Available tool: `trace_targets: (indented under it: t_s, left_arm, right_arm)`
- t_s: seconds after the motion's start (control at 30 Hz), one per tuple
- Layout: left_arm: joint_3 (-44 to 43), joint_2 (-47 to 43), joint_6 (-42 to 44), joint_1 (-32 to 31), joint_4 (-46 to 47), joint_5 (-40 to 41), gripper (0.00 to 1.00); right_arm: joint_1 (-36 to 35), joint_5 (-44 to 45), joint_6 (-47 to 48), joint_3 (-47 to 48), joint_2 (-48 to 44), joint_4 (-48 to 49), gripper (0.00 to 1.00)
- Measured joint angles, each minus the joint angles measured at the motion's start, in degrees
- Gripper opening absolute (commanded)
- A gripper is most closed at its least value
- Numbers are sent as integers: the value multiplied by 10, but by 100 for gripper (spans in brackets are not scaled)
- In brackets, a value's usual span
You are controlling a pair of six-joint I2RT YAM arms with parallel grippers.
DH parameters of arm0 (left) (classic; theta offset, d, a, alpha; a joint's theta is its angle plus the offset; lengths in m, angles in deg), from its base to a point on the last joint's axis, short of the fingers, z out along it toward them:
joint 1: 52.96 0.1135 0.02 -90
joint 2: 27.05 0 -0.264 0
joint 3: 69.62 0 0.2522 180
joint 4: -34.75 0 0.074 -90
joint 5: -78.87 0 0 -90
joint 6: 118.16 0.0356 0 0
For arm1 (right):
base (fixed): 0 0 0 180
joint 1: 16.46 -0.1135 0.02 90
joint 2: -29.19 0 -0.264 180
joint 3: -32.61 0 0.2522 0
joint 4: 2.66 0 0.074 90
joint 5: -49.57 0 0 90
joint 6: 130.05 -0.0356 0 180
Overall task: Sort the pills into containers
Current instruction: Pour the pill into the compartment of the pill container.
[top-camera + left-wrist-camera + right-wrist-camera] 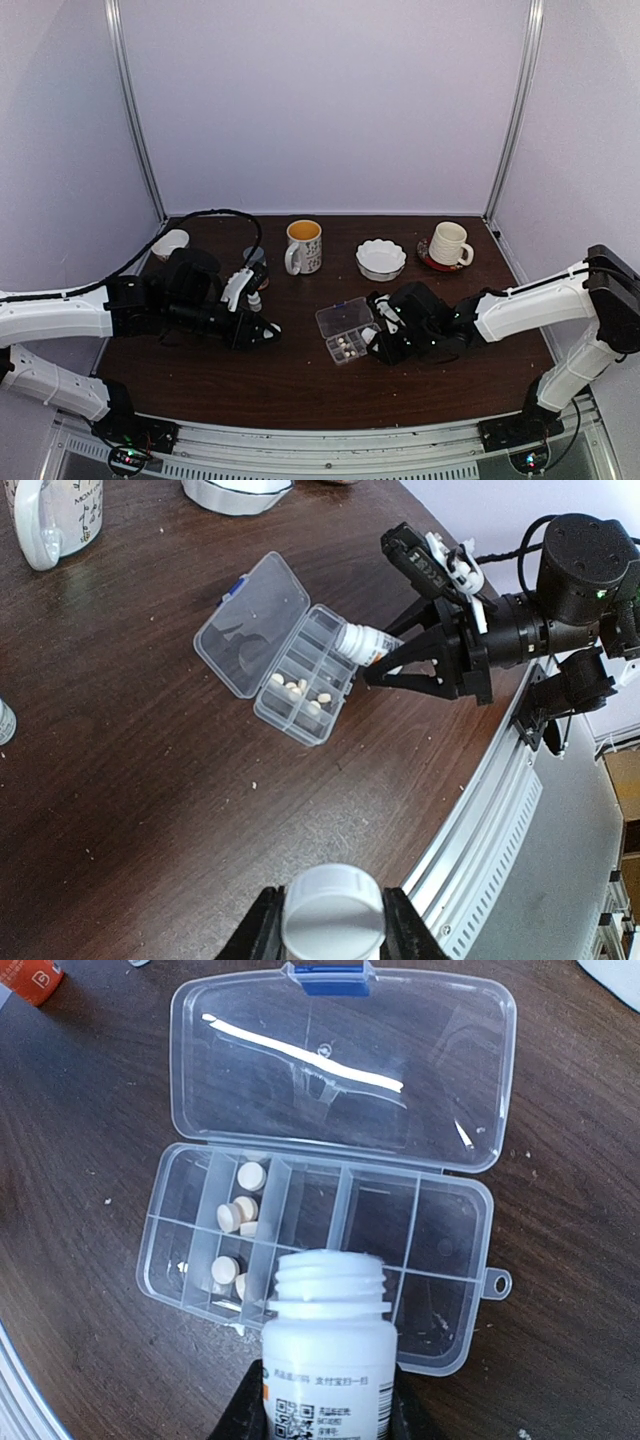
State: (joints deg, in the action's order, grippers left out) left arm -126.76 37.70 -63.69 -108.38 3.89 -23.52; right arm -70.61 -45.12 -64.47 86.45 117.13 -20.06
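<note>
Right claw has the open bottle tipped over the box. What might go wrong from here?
1. The open bottle in the right claw has its mouth over dividers, beside cells that already hold pills. A pour may scatter pills across several cells or mix them.
2. Nothing pins the box. A bump from the bottle could slide it, and the left claw, gripping a bottle cap, cannot steady it.

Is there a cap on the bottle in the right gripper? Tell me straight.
No, the white bottle in the right gripper shows a bare threaded neck, open-mouthed over the pill box.
</note>
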Motion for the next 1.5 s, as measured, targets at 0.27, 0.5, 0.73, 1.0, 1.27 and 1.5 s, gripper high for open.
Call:
trace_targets:
  t_s: [0.27, 0.5, 0.73, 1.0, 1.27, 1.5]
  left_arm:
    - [0, 0, 1, 0, 1, 0, 0]
    - [0, -1, 1, 0, 3, 0, 0]
    - [9, -5, 1, 0, 5, 0, 0]
    - [10, -11, 1, 0, 6, 0, 0]
    - [10, -11, 1, 0, 7, -1, 0]
    - [10, -11, 1, 0, 7, -1, 0]
  right_arm:
    - [2, -1, 0, 16, 0, -19, 0]
    - [10, -3, -2, 26, 9, -32, 0]
    - [12, -5, -3, 29, 12, -35, 0]
    - [12, -5, -2, 29, 4, -38, 0]
    - [13, -6, -2, 37, 17, -52, 0]
    - [13, -5, -2, 39, 12, -61, 0]
